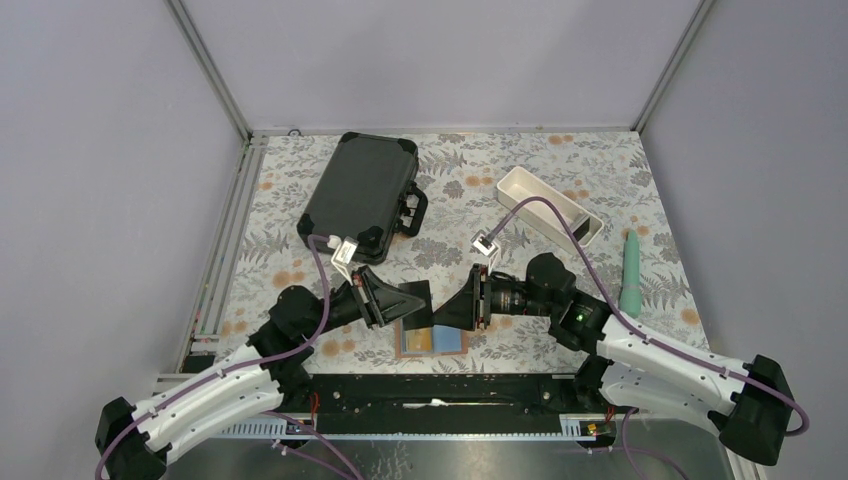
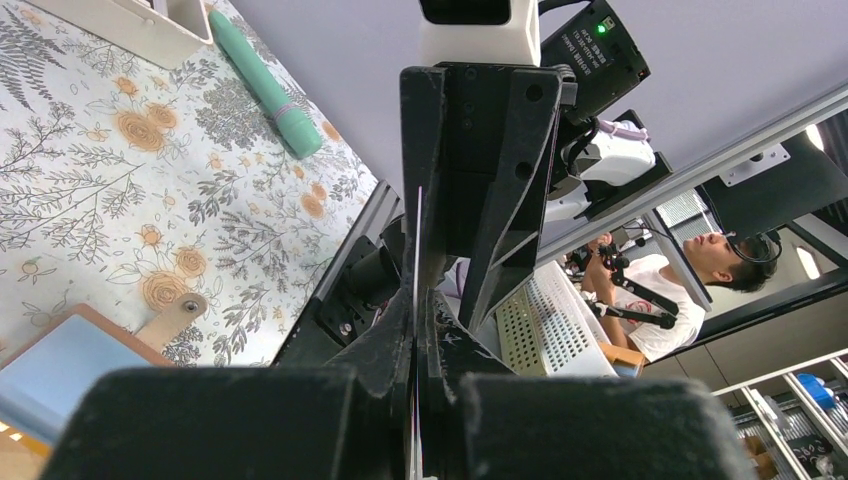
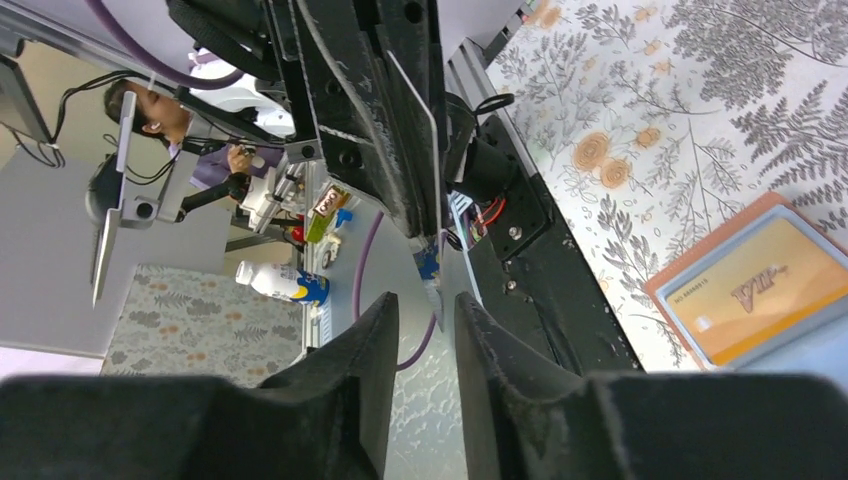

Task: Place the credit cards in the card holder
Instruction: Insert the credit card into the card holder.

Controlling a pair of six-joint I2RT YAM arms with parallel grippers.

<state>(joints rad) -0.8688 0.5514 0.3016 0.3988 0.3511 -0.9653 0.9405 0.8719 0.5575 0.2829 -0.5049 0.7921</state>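
The card holder (image 1: 455,342) lies open on the table between the arms, tan rim around a pale blue inside. A gold credit card (image 1: 420,341) sits in it. Just above its left side, my left gripper (image 1: 398,303) is shut on a black credit card (image 1: 415,299). In the left wrist view that card (image 2: 417,250) shows edge-on between the pressed jaws of the left gripper (image 2: 420,290). My right gripper (image 1: 463,308) faces it from the right, open and holding nothing. In the right wrist view the right gripper (image 3: 425,297) points at the card's edge (image 3: 438,180), with the holder (image 3: 700,265) and gold card (image 3: 750,295) at the right.
A large black hard case (image 1: 360,195) lies at the back left. A long white tray (image 1: 548,205) stands at the back right, and a teal pen-like object (image 1: 631,272) lies near the right edge. The black base rail (image 1: 430,390) runs just in front of the holder.
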